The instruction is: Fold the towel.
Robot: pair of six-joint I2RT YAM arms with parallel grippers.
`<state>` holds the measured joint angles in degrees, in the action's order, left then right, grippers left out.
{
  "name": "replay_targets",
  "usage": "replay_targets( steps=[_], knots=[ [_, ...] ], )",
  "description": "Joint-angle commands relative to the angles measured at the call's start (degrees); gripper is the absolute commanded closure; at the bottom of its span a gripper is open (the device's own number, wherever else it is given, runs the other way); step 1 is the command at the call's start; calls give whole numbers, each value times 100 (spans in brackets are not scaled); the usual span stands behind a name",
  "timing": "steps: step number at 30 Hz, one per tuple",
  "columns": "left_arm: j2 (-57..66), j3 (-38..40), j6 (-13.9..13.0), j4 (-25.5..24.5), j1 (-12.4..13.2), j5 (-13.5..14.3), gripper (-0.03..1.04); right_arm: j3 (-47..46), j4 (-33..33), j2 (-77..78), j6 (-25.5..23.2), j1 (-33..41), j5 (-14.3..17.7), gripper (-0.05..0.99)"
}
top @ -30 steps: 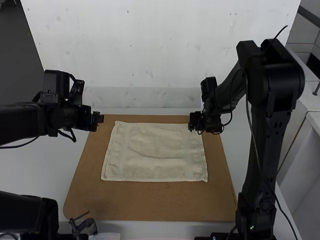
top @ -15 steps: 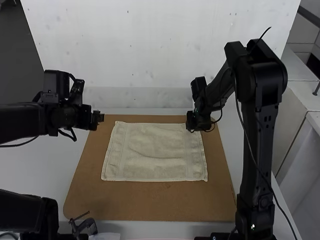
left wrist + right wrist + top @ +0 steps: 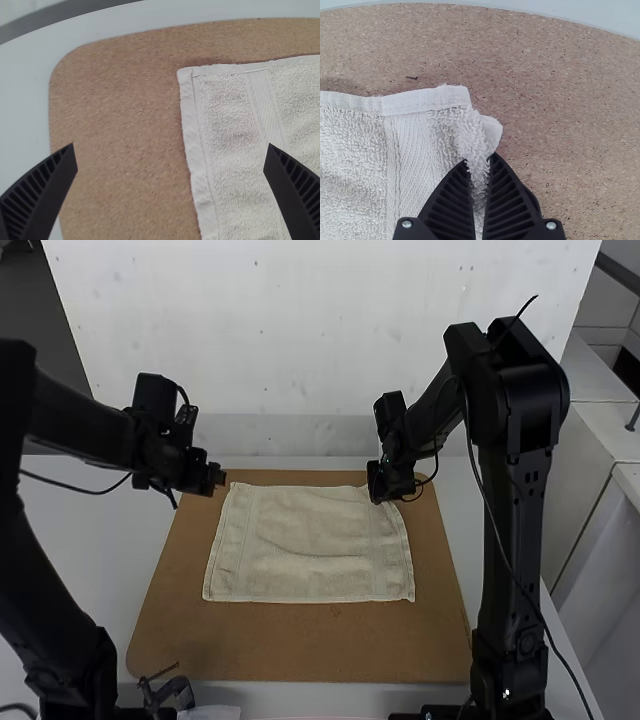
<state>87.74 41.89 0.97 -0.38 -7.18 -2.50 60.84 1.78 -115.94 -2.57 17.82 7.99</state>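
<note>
On brown board (image 3: 300, 645), high view: see towel (image 3: 310, 550) spread flat, unfolded, w/ slight ripples across mid. At far left, see left gripper (image 3: 218, 480) nr towel's corner. At far right, see right gripper (image 3: 376, 485) at towel's other far corner.

In left wrist view: find left gripper (image 3: 170, 145) w/ black ribbed fingers (image 3: 45, 192) spread wide, holding nil. Nr those, see towel's far left corner flat on board, w/ hemmed edges & woven band (image 3: 265, 105) running approx. parallel to left edge.

In right wrist view: find right gripper (image 3: 480, 157) closed on towel, w/ pinch of cloth btwn fingertips nr far right corner & small flap of hem (image 3: 491, 131) poking out just beside. Beyond far hem, see dark speck (image 3: 411, 77) on board.
</note>
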Motion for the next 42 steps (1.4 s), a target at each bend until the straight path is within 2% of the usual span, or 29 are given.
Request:
replay_targets(
  steps=[1, 5, 10, 15, 17, 21, 23, 24, 25, 27, 28, 32, 37, 42],
  knots=[
    [762, 663, 131, 12, -205, 347, 6, -55, -38, -438, -42, -227, 440, 92],
    [1465, 1234, 158, -94, -389, 822, 7, -134, -38, -429, -24, -262, 440, 92],
    [2124, 1770, 210, -234, -486, 945, 10, -195, -29, -412, 20, -271, 449, 92],
    [2607, 2341, 263, -682, -486, 813, 10, -195, -2, -429, 20, -280, 449, 92],
    [2748, 2491, 342, -797, -469, 558, 10, -213, 15, -438, 20, -271, 449, 92],
    [3196, 2886, 509, -1166, -425, 329, 10, -222, 68, -465, 20, -253, 458, 92],
    [3425, 3141, 553, -1570, -389, 101, 22, -239, 86, -465, 28, -262, 467, 92],
    [3548, 3264, 606, -1799, -363, -49, 35, -248, 94, -465, 28, -271, 476, 92],
    [3671, 3387, 615, -2027, -345, -207, 55, -257, 94, -456, 37, -280, 476, 92],
    [3864, 3484, 623, -2185, -345, -233, 89, -283, 103, -438, 55, -306, 519, 92],
    [3899, 3475, 615, -2185, -363, -233, 100, -292, 121, -429, 55, -315, 528, 92],
    [3908, 3484, 623, -2291, -372, -321, 100, -309, 173, -421, 55, -359, 519, 92],
    [3653, 3475, 782, -2440, -363, -400, 100, -327, 428, -280, 28, -359, 511, 92],
    [3187, 3458, 922, -2581, -469, -444, 100, -345, 587, 36, -68, -253, 502, 92]
  ],
)
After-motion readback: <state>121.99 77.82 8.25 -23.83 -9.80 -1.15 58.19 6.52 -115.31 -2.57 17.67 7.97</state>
